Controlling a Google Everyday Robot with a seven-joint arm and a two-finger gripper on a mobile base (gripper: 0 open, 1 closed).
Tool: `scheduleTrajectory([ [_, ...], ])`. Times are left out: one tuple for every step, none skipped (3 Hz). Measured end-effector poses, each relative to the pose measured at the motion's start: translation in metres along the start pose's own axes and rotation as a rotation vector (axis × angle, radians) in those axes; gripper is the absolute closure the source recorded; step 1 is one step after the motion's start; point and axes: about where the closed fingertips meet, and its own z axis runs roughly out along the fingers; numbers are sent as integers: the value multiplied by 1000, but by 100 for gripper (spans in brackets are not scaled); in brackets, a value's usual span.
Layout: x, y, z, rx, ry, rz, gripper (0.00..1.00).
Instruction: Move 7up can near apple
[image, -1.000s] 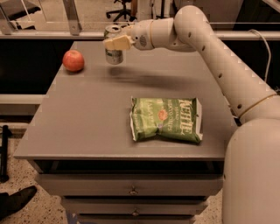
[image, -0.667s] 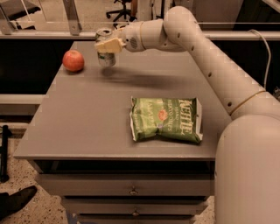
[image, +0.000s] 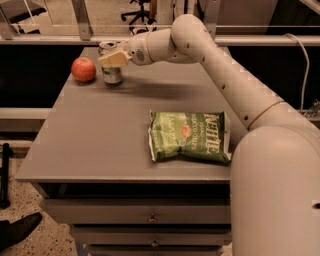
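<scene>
The 7up can, small and silvery-green, stands upright at the far left of the grey table, just right of the apple. The apple is round and red and sits near the table's far left corner. My gripper reaches in from the right and is opening to release the can around its upper half. The can's base looks to be at the table surface. A narrow gap separates can and apple.
A flat green Kettle chip bag lies at the front right of the table. My arm spans the right side. Drawers sit below the front edge. A rail and an office chair stand behind the table.
The gripper has carried the can to the left and down, from the table's far middle to a spot right beside the apple.
</scene>
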Motion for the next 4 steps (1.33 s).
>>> scheduleTrajectory([
  [-2, 1, 13, -10, -5, 0, 56],
  [0, 1, 22, -15, 2, -2, 23],
  [2, 2, 25, -16, 6, -3, 2],
  [3, 3, 26, -20, 4, -1, 0],
])
